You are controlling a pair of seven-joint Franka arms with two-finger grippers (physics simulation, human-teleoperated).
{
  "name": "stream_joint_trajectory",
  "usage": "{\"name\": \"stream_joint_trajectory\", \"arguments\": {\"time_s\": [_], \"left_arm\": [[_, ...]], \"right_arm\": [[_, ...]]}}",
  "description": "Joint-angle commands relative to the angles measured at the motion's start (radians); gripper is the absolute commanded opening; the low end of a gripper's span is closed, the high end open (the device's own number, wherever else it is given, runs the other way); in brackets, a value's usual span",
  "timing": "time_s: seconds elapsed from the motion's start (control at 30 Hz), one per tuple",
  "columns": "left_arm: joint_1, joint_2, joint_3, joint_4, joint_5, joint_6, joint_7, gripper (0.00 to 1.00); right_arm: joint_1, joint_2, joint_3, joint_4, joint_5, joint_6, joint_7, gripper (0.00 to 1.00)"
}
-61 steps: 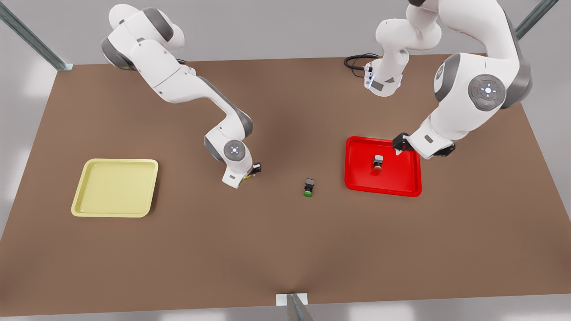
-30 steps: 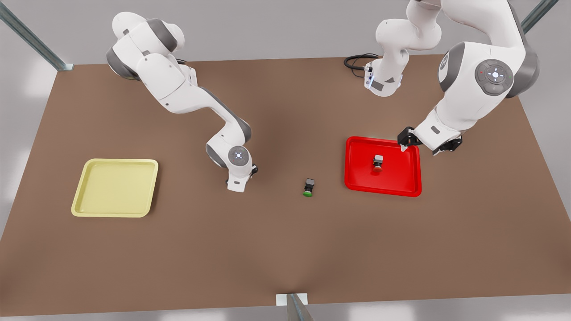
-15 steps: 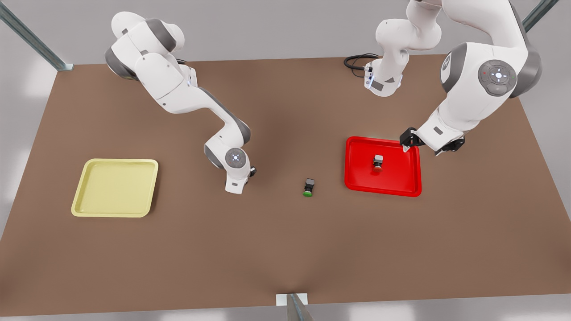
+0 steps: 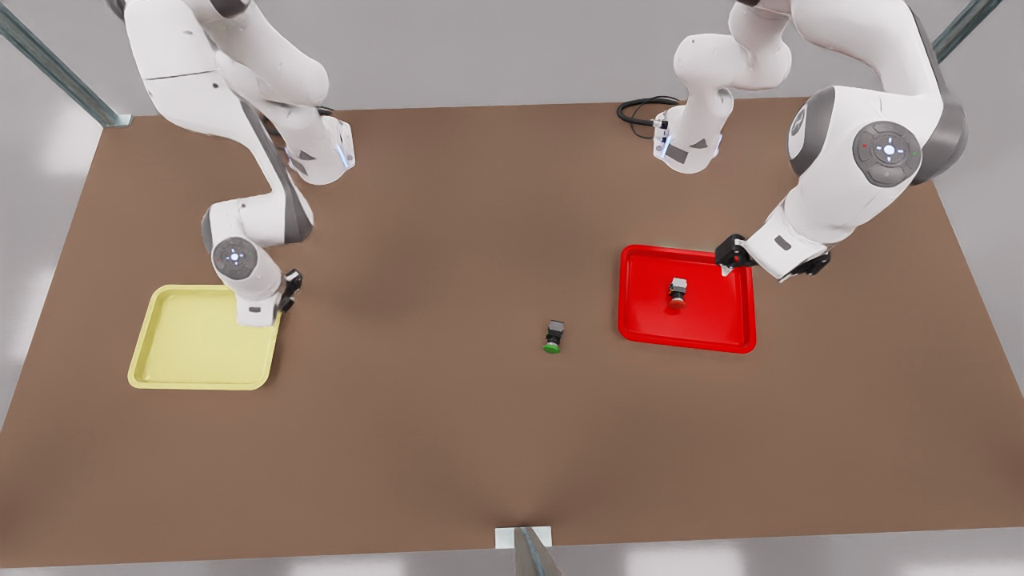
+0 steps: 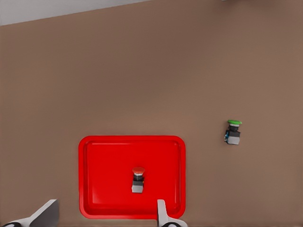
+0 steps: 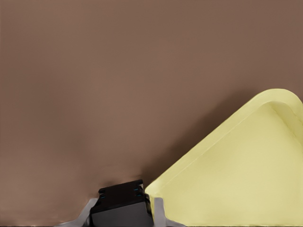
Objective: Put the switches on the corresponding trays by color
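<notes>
The red-capped switch point(image 4: 678, 294) lies inside the red tray point(image 4: 640, 320), also seen in the left wrist view as switch point(image 5: 138, 178) on tray point(image 5: 99, 189). My left gripper point(image 4: 726, 260) hangs open over that tray's far right corner, its fingers point(image 5: 162, 215) spread wide with nothing between them. My right gripper point(image 4: 258, 316) sits above the right rim of the pale yellow tray point(image 4: 192, 344). It is shut on a dark boxy switch point(image 6: 120, 205) whose cap is hidden, beside the tray's edge point(image 6: 236, 179).
A green-capped switch point(image 4: 553, 336) lies on the brown table between the trays, visible too in the left wrist view point(image 5: 232, 131). A black cable point(image 4: 640, 108) coils at the back edge. Metal frame posts stand at the table's corners and front.
My right arm swung from the table's middle toward the front view's left, carrying the switch to the yellow tray's right edge. The left gripper stayed nearly still by the red tray's corner.
</notes>
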Motion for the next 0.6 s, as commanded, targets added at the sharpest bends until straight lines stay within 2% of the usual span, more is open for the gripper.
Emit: {"name": "stream_joint_trajectory", "arguments": {"time_s": [0.0, 0.07, 0.13, 0.3, 0.33, 0.37, 0.57], "left_arm": [[0.0, 0.0, 0.0, 0.0, -0.001, 0.0, -0.003, 1.0], [0.0, 0.0, -0.002, 0.0, 0.0, 0.0, -0.003, 1.0], [0.0, 0.0, -0.002, 0.0, 0.0, 0.0, -0.003, 1.0], [0.0, 0.0, -0.002, 0.002, 0.0, 0.0, -0.003, 1.0], [0.0, 0.0, 0.0, 0.002, -0.001, 0.0, -0.003, 1.0], [0.0, 0.0, 0.0, 0.002, 0.0, 0.0, -0.003, 1.0], [0.0, 0.001, 0.0, 0.002, 0.0, 0.002, -0.003, 1.0]], "right_arm": [[-0.032, -0.001, 0.0, -0.012, 0.007, -0.002, -0.018, 0.5], [-0.095, 0.002, -0.008, -0.032, -0.008, 0.006, -0.029, 0.5], [-0.098, 0.011, -0.057, -0.021, -0.019, 0.009, -0.014, 0.5], [-0.096, 0.084, -0.057, 0.06, -0.019, 0.073, 0.089, 0.5], [-0.105, 0.084, -0.058, 0.06, -0.019, 0.076, 0.083, 0.94], [-0.118, 0.081, -0.06, 0.06, -0.02, 0.087, 0.074, 1.0], [-0.139, 0.08, -0.066, 0.063, -0.02, 0.098, 0.015, 1.0]]}}
